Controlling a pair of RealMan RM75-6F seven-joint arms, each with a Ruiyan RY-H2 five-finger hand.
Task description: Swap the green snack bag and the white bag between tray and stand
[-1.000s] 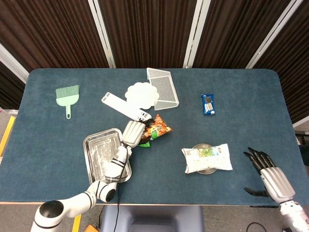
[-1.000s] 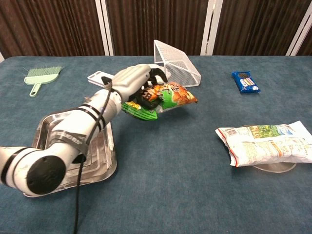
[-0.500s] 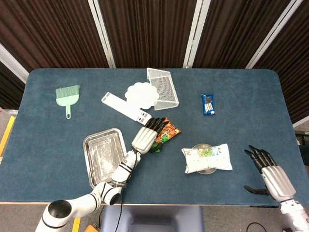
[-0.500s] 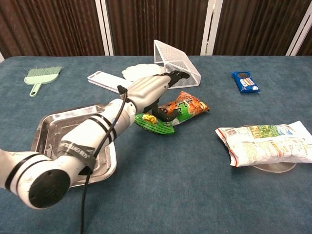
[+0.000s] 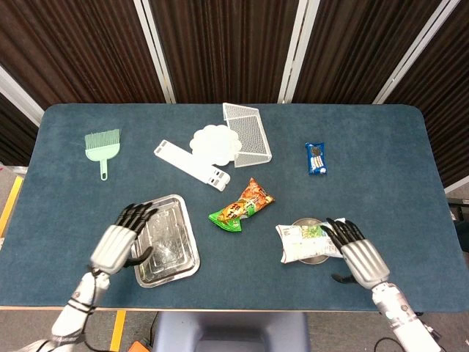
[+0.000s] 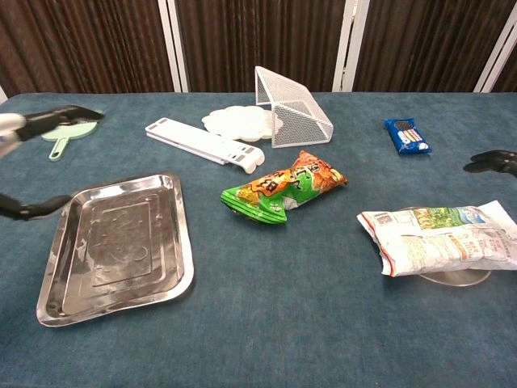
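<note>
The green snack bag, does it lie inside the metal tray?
No, the green snack bag lies on the blue table, right of the metal tray.

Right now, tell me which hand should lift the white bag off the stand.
Right. The right hand hovers open at the white bag on its stand; the left hand is over by the tray.

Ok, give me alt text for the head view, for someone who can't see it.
Seen from above, the green snack bag lies on the blue table between the empty metal tray and the white bag, which rests on its stand. The left robot hand hovers open at the tray's left edge; the right robot hand reaches over the white bag's right end.
</note>
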